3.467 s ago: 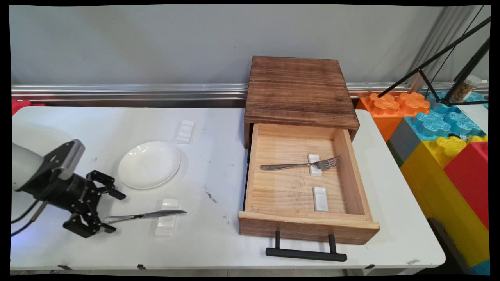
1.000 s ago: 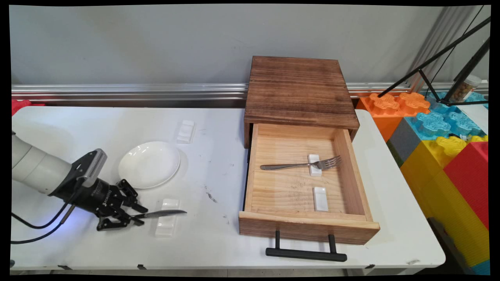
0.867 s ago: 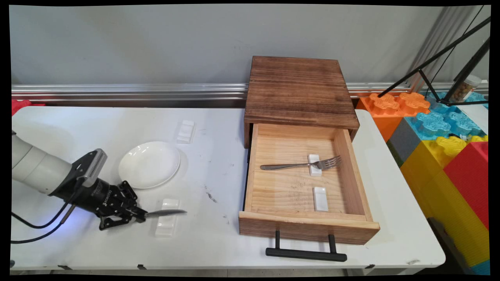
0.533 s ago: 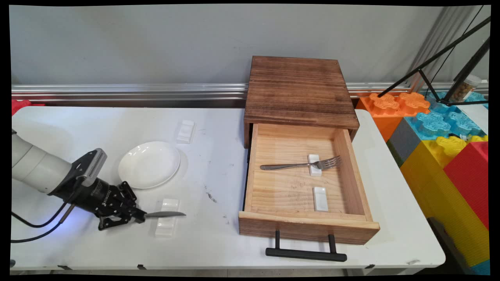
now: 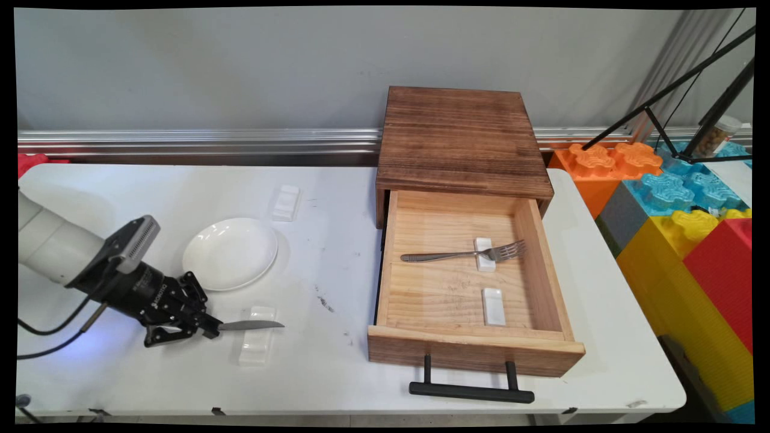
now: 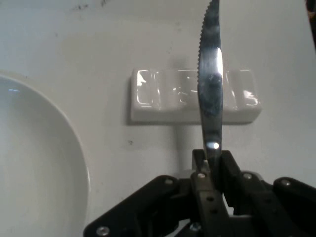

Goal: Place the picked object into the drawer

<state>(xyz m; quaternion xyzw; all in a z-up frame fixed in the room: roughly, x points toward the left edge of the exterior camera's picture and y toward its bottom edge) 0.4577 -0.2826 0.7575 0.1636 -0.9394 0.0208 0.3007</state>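
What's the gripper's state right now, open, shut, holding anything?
Gripper: shut on the handle of the silver serrated table knife, whose blade reaches out over the white ceramic cutlery rest.

Robotics lab: white table (image 5: 337, 379) against bare grey wall (image 5: 198, 66), oversized foam blocks (image 5: 674, 198) and tripod legs (image 5: 680, 90) at right of frame.

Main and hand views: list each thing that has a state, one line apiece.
gripper: shut on the knife
knife: held by its handle, blade over the near rest
near rest: on the table
drawer: open
fork: lying on a rest in the drawer
plate: empty
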